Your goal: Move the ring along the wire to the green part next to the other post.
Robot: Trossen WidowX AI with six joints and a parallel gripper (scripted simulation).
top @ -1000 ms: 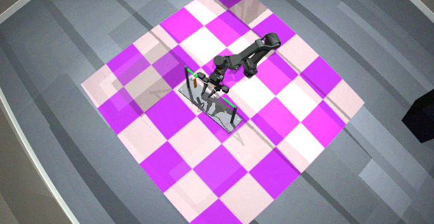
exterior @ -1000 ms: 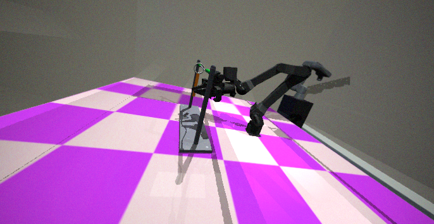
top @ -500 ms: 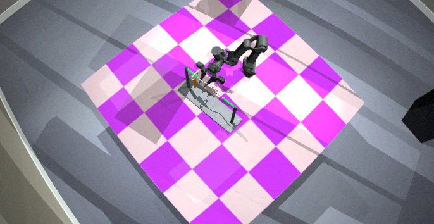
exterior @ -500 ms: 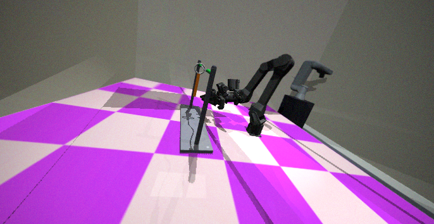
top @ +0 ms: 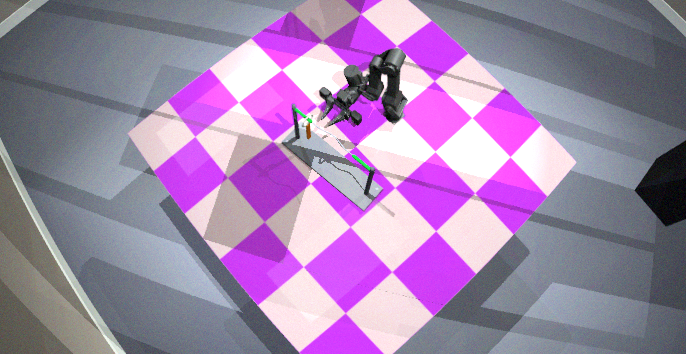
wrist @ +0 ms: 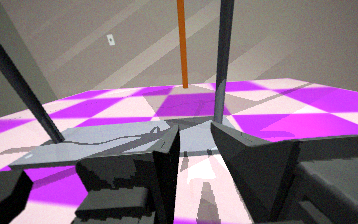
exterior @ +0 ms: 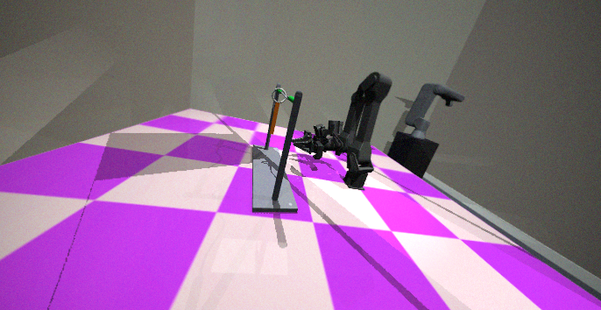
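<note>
The ring hangs on the green part beside the far post. Its orange handle hangs down from it. The other green part is by the near post. The thin grey wire joins them; it is faint in the top view. My gripper is partly open and empty. It is on the robot's side of the frame, lower than the handle, which shows above and beyond the fingertips in the wrist view.
The grey base plate carries both posts, which stand upright as obstacles at its ends. In the exterior view a grey arm-like shape on a black box stands beyond the checkered surface.
</note>
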